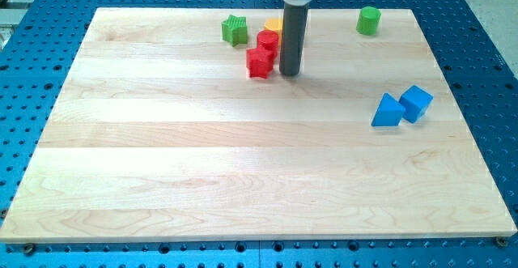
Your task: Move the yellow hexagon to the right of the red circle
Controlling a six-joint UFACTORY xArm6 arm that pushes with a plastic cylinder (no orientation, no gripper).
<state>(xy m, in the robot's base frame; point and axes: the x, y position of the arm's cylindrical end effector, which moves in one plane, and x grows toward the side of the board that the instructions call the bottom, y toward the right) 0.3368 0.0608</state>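
Note:
The yellow hexagon (pixel 273 25) lies near the view's top centre, mostly hidden behind the rod. The red circle (pixel 267 41) sits just below and left of it, touching or nearly touching it. A second red block (pixel 259 62), star-like in shape, lies just below the red circle. My tip (pixel 290 74) rests on the board just right of the two red blocks and below the yellow hexagon.
A green star-shaped block (pixel 235 30) lies left of the red circle. A green cylinder (pixel 368 20) stands at the top right. A blue triangle (pixel 387 112) and a blue cube (pixel 416 103) sit together at the right. The wooden board (pixel 243 179) rests on a blue perforated table.

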